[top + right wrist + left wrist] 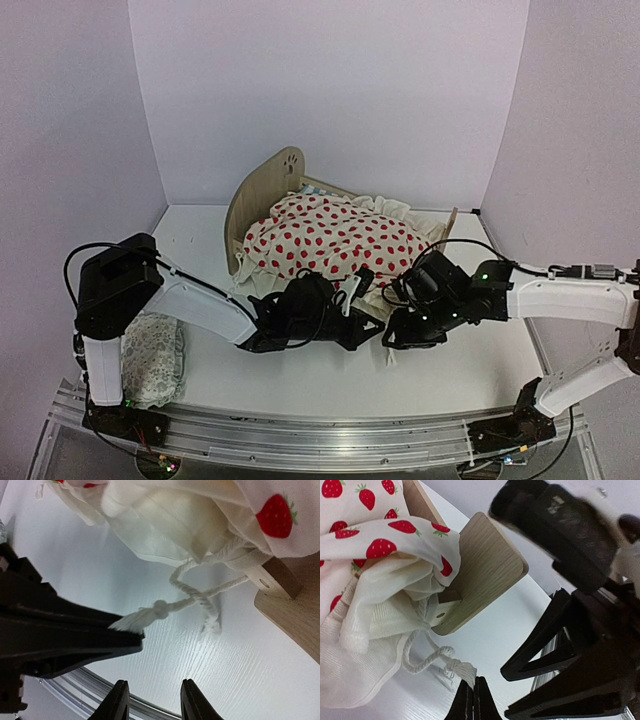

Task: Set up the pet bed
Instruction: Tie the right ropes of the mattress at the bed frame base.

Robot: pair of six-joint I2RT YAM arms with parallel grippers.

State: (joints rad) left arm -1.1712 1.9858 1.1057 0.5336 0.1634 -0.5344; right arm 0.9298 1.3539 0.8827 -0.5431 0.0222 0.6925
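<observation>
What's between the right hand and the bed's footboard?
Right wrist view: the knotted white cord on bare table, between the right hand and the footboard.

One pet bed [262,192]; one blanket [330,240]; one pillow [152,357]; two robot arms [200,305] [570,298].

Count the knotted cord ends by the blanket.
2 cord ends: one by the left gripper's tip, one nearer the bed. Others may be hidden under the blanket.

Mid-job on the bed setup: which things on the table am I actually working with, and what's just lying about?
In the job: pet bed; strawberry blanket draped over it; its cord, pinched in the left hand.
Lying about: patterned pillow by the left arm's base, untouched.
</observation>
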